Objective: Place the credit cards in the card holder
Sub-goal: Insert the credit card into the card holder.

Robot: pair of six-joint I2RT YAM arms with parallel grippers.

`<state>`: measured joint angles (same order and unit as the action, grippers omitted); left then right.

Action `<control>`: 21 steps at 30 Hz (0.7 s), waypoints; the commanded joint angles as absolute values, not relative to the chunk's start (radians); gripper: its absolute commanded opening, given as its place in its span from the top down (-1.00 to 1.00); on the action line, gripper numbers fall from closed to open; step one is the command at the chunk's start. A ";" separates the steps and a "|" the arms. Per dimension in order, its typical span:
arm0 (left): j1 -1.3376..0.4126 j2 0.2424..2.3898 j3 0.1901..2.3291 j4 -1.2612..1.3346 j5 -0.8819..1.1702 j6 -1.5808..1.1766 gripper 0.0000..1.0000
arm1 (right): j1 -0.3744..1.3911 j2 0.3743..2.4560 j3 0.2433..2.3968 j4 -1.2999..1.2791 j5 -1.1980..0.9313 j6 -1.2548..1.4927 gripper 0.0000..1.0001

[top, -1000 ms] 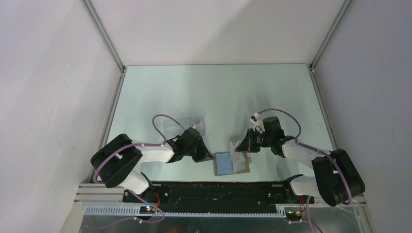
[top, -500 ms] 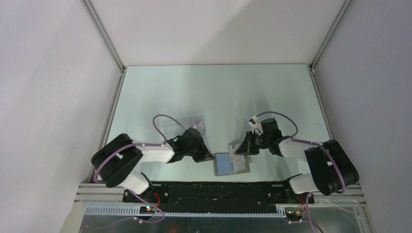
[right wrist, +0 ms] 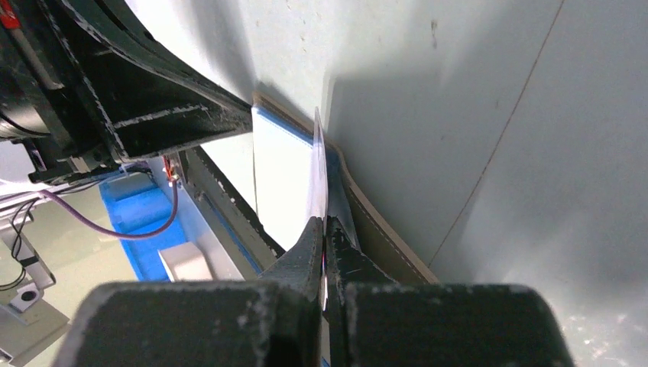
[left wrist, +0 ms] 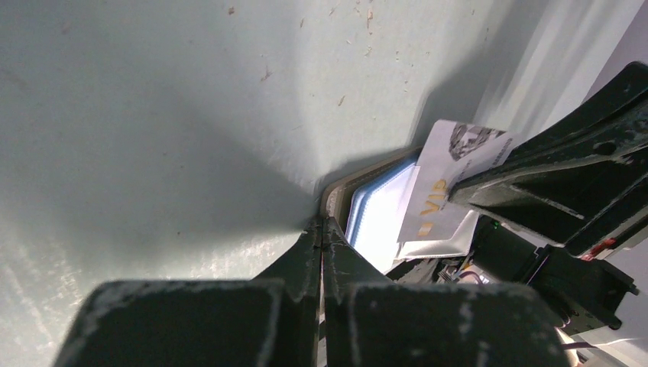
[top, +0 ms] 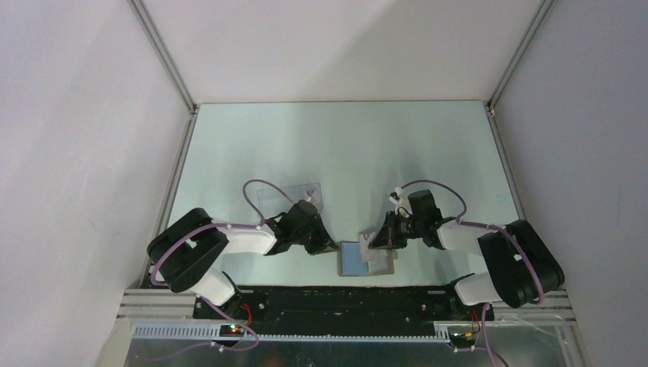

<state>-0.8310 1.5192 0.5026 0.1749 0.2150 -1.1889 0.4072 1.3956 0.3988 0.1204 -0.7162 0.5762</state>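
- Since a second ago, our right gripper [top: 380,243] has moved down slightly, keeping the credit card [left wrist: 439,191] over the card holder's right half.
- The card holder lies open near the front edge of the table [top: 344,145], between our arms, with its light blue lining up (card and fingers cover its right half from above).
- Our right gripper's closed fingers pinch the card at one end. The right wrist view sees it edge-on, its print unreadable.
- The card's lower edge meets the lining, but we cannot tell whether it sits in a slot.
- Our left gripper [left wrist: 322,229] is closed, its tips touching the holder's left rim. We cannot make out whether it pinches or merely presses.
- A clear box [top: 290,199] lies behind our left arm, partly hidden by it.
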 commanded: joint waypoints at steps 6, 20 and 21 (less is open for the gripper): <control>-0.843 1.555 0.523 0.156 0.191 -1.188 1.00 | 0.429 1.333 0.352 0.008 -0.669 0.587 1.00; -0.844 1.566 0.536 0.156 0.197 -1.180 1.00 | 0.442 1.330 0.328 -0.034 -0.653 0.639 1.00; -0.844 1.568 0.536 0.156 0.200 -1.180 1.00 | 0.444 1.336 0.328 -0.028 -0.656 0.643 1.00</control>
